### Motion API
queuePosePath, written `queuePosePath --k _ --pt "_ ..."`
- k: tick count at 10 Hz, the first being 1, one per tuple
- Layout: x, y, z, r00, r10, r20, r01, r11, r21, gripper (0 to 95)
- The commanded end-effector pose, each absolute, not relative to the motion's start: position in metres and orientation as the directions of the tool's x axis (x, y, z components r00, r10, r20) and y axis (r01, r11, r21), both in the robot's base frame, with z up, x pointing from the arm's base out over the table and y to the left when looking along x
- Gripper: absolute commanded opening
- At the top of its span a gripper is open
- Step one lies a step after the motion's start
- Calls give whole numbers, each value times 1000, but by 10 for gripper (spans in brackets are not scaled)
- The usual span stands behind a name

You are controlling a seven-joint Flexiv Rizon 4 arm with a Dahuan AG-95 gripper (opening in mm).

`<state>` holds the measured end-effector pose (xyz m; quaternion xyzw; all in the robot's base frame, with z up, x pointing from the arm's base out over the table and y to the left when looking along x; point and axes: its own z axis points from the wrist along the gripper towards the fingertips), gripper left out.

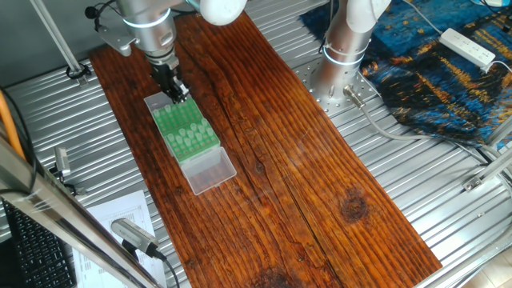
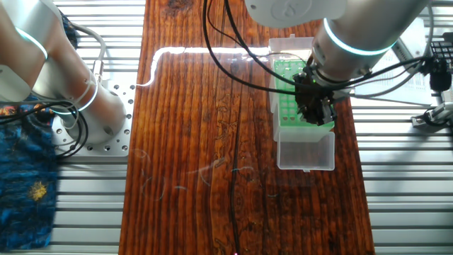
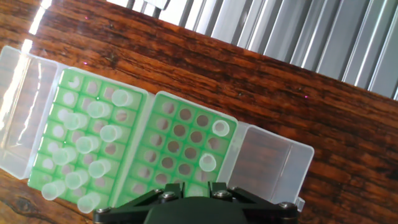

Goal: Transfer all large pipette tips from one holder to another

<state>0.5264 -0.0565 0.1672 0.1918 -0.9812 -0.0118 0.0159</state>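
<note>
1. While poised over the green racks (image 3: 149,149), gripper (image 1: 179,94) hovering; jaws nearly closed.
2. Most large pipette tips (image 3: 87,144) in left rack, three in right.

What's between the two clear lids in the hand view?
Two green racks side by side: the left rack holding many large pipette tips, the right rack holding three. The hand view shows this.

The tool (image 1: 181,98) hangs close above the green racks (image 1: 186,130), whose large pipette tips (image 3: 87,144) stand upright in its way. To the side, the wooden counter (image 1: 320,184) lies open. Clear hinged lids (image 2: 306,151) flank the racks at both ends.
</note>
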Motion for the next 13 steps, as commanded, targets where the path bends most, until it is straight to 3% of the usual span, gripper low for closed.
queuePosePath --k 1,6,13 --pt "526 -56 174 -924 -383 24 -382 924 30 0" --pt "530 -52 211 -916 -401 28 -401 916 25 0" --pt "539 -42 287 -880 -472 46 -471 882 27 0"
